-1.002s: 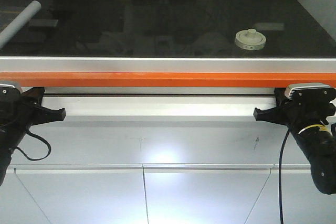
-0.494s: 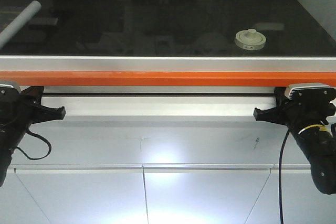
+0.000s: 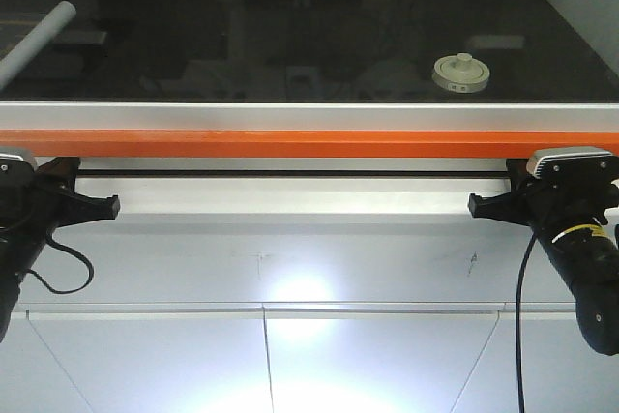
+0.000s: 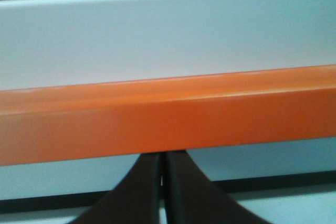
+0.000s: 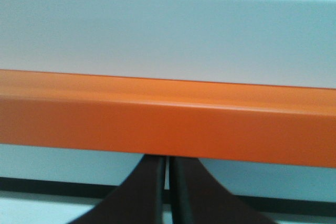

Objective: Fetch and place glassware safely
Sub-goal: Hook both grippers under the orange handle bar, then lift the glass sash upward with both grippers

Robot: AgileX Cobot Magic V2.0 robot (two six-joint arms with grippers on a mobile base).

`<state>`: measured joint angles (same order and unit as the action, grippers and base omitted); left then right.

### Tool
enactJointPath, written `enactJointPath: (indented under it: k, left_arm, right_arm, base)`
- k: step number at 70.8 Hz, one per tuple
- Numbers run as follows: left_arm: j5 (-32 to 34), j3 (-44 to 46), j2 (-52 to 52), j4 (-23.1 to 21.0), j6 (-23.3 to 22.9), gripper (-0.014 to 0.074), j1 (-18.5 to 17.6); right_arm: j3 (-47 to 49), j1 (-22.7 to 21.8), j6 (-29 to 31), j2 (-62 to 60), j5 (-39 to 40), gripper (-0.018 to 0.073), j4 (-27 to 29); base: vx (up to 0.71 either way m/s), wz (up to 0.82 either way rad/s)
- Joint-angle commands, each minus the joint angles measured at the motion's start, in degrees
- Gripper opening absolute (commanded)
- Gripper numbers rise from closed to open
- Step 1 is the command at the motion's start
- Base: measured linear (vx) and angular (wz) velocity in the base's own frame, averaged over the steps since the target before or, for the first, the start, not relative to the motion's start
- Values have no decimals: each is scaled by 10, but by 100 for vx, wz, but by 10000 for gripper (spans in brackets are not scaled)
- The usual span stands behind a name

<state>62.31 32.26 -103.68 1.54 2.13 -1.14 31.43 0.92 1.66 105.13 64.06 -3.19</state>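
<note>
The glassware (image 3: 460,73), a squat clear jar with a cream-white knobbed lid, stands on the black tabletop (image 3: 290,36) toward the right, seen only in the front view. Both arms hang low in front of the table, below the sliding window's orange edge bar (image 3: 309,145). My left gripper (image 3: 108,207) is shut and empty, far left of the jar. My right gripper (image 3: 476,206) is also shut and empty, in front of the jar and below it. In the wrist views, the left gripper (image 4: 163,156) and right gripper (image 5: 169,159) point at the orange bar with fingers pressed together.
A long white tube (image 3: 37,42) lies at the tabletop's far left edge. A silver rail (image 3: 309,116) and the orange bar run across the table's front. White cabinet panels (image 3: 309,355) fill the space below.
Both arms have edged very slightly upward. The jar has not moved.
</note>
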Motion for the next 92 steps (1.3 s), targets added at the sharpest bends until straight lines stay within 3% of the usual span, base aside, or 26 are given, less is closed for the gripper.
enactJointPath:
  k: [1, 28, 92]
  left_arm:
    - [85, 12, 41, -2, -3, -7, -4]
    - [71, 12, 76, -2, -3, -7, -4]
    - [24, 12, 201, -2, -3, -7, -4]
  right_arm:
    - [28, -1, 4, -31, 112, -1, -5]
    - [76, -1, 2, -55, 73, -1, -20]
    - [77, -1, 2, -150, 45, -1, -20]
  base:
    - [0, 0]
    - [0, 0]
    - [0, 0]
